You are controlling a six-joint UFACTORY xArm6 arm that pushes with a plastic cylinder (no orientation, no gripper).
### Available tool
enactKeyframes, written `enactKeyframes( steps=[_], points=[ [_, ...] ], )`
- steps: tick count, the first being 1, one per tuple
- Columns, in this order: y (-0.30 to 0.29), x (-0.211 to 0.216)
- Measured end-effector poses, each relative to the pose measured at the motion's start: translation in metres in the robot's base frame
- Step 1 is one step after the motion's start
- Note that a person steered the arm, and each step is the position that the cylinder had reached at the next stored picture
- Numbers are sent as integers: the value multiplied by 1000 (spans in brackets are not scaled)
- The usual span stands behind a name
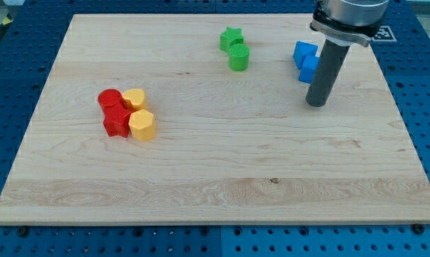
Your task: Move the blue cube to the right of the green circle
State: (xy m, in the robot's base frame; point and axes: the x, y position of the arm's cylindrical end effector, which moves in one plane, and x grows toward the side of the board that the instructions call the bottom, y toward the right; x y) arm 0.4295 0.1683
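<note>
Tip (pixel 316 104) rests just below-right of blue cube (pixel 306 62), right of green circle (pixel 239 57); no jaws show.

Bright, even overhead light across the bench (pixel 215 185), no dim corners. Soft short shadows only: faint dark rim under the red and yellow blocks (pixel 126 114), small smudge beside the green circle (pixel 239 58). Mild sheen on the dark rod near my tip (pixel 315 104), no blown-out glare. Wood grain sharp front to back, block edges crisp, no motion blur. Slight perspective taper toward the view's top, no obvious bending at edges. Blue perforated surround (pixel 29 28) evenly lit too.
</note>
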Motion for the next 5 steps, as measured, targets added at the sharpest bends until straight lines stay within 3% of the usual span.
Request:
enactKeyframes(
  steps=[2, 3, 5],
  points=[
    [50, -20],
    [58, -60],
    [24, -73]
  ],
)
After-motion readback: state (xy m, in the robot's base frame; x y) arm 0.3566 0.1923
